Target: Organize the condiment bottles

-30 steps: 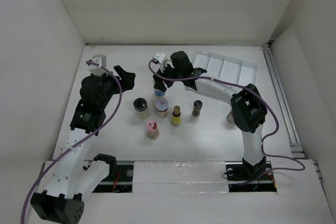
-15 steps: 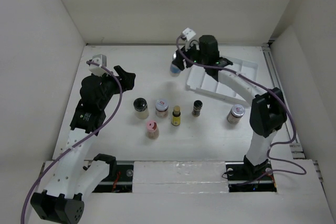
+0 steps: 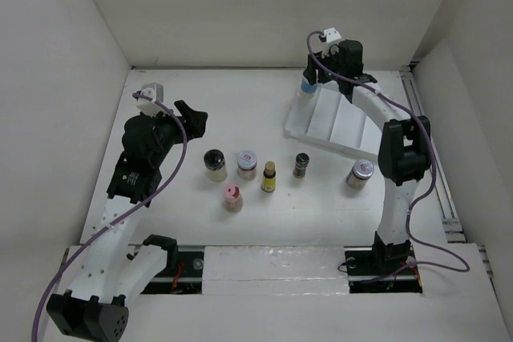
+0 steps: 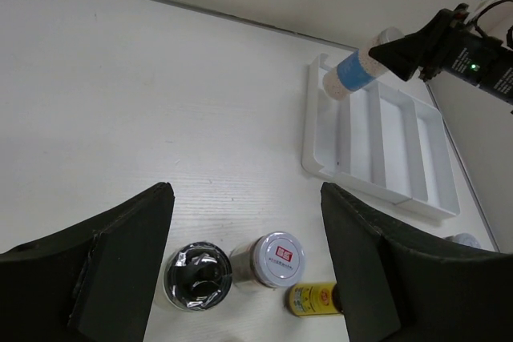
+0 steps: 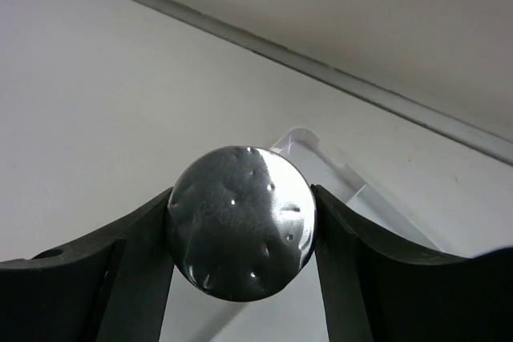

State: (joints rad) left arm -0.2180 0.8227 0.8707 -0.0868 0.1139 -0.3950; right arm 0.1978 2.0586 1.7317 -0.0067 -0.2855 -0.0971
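- While the right arm [image 3: 401, 158] stretches to the far right of the white desk [image 3: 240, 98], its right gripper [image 3: 309, 79] is clenched on the white-lidded blue-label jar [image 4: 355, 70], grasping it at the lid end.
- Bent over the desk's left side, the left arm [image 3: 140, 158] is well apart from the tray. The left gripper [image 4: 246, 198] is released, its jaws spread wide with nothing between them, above the nearest jars.
- A white divided tray [image 3: 335, 122] lies at the far right of the desk, its long compartments side by side.
- The held jar hangs tilted over the tray's far-left corner, base end lowest. Whether it touches the rim cannot be told. In the right wrist view, a silvery round end of the jar fills the gap between the two fingers [image 5: 128, 278].
- A loose row stands on the desk on the near side of the tray. It starts with a black-lidded jar [image 3: 214, 162], with a red-and-silver-lidded jar [image 3: 247, 162] just beside it on the right. A slim yellow bottle [image 3: 268, 176] and a dark grinder-like bottle [image 3: 301, 165] follow.
- A silver-lidded jar [image 3: 360, 173] stands apart on the right, beside the right arm and near the tray's near-right corner.
- A pink-lidded jar [image 3: 232, 197] stands alone nearer the arm bases, in front of the first two jars in the row.
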